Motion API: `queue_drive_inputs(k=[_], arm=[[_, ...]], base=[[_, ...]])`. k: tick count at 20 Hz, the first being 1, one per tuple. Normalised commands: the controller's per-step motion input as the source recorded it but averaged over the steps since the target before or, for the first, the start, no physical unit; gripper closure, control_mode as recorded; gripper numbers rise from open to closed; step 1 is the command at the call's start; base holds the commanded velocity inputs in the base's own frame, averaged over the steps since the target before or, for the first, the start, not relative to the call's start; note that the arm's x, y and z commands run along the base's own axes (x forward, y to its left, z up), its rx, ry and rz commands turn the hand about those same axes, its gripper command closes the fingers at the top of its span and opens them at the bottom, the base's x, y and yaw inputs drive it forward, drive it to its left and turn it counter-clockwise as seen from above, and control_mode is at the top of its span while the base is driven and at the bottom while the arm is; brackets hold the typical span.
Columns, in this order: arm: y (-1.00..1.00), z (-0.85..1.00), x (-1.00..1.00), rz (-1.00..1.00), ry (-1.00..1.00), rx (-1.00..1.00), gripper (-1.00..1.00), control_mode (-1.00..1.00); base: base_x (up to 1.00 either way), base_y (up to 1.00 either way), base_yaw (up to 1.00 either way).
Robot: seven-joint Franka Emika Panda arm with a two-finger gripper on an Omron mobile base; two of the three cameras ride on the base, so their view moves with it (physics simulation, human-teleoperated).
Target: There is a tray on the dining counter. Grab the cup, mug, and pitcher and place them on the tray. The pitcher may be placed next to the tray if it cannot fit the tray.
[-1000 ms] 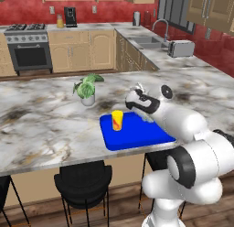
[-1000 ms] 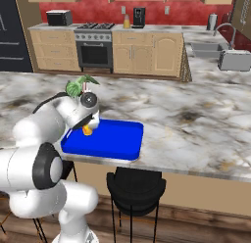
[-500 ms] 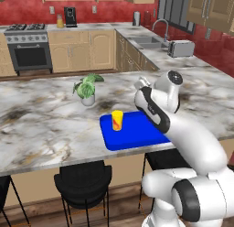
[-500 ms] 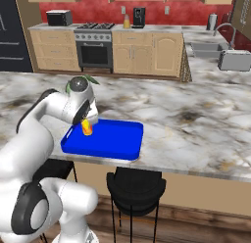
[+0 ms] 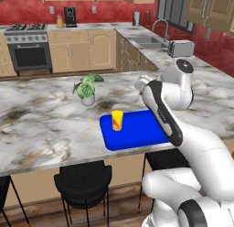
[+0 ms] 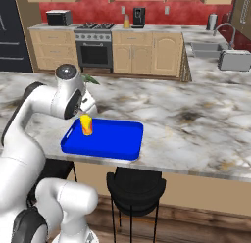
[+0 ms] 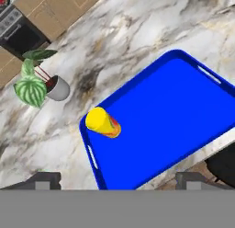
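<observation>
Potted plant (image 7: 42, 83) stands far left beyond the pincer (image 7: 117, 179), on the dining counter (image 7: 151, 34). Cup (image 7: 103, 122) stands upright on the tray (image 7: 174, 126), ahead of the pincer's left finger. Pincer wide open, holding nothing.

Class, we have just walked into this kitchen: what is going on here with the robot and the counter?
A white robot arm is reaching over a blue tray on the marble dining counter. The yellow cup stands upright on the tray, near the end closest to a small potted plant. The gripper is open and empty, above the tray. Nothing else sits on the tray yet, so the mug and pitcher remain to be fetched.
</observation>
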Motion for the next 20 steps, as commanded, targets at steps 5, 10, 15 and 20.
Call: queue_drive_inputs(k=[5, 10, 15, 20], arm=[[0.00, 0.31, -0.85, 0.43, 0.00, -0.21, -1.00, -1.00], [0.00, 0.14, -0.98, 0.40, 0.00, -0.16, -1.00, -1.00], [0.00, 0.21, -1.00, 0.26, 0.00, -0.12, -1.00, -1.00], [0.00, 0.41, -0.83, 0.10, 0.00, -0.08, -1.00, -1.00]], base=[[0.00, 0.00, 0.00], [0.00, 0.00, 0.00], [0.00, 0.00, 0.00], [0.00, 0.00, 0.00]])
